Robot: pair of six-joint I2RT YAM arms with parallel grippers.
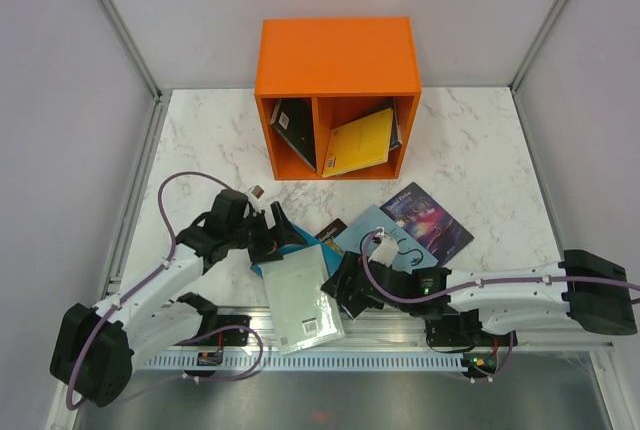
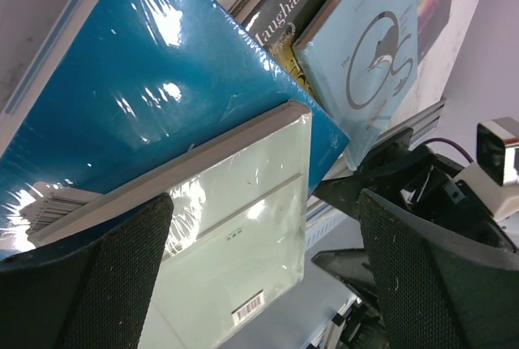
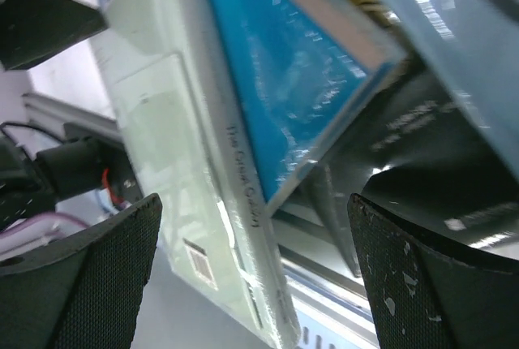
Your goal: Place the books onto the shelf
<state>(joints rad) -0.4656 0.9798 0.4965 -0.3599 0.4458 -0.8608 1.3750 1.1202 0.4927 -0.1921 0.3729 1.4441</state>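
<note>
The task is sitting partway done. At 12 o'clock the shelf (image 1: 337,45) is already holding a dark book (image 1: 295,130) leaning in its left compartment and a yellow book (image 1: 360,142) leaning in the right one. Something thin is showing behind the yellow one, but it is too hidden to name.

Five more are waiting in a loose overlapping heap on the tabletop (image 1: 220,140), from 6 toward 4 o'clock. A pale green book (image 1: 303,300) is lying over a teal book (image 2: 162,81). A black book (image 1: 330,232), a light blue book (image 1: 368,230) and a purple-galaxy book (image 1: 432,215) are fanning out beside them.

The left claw (image 2: 263,199) is hovering released over the pale green and teal covers, grasping nothing. The right claw (image 3: 253,199) is gaping just as wide at the pale green book's right edge, also gripping nothing. By my reckoning, most of the shelving is still lying ahead.
</note>
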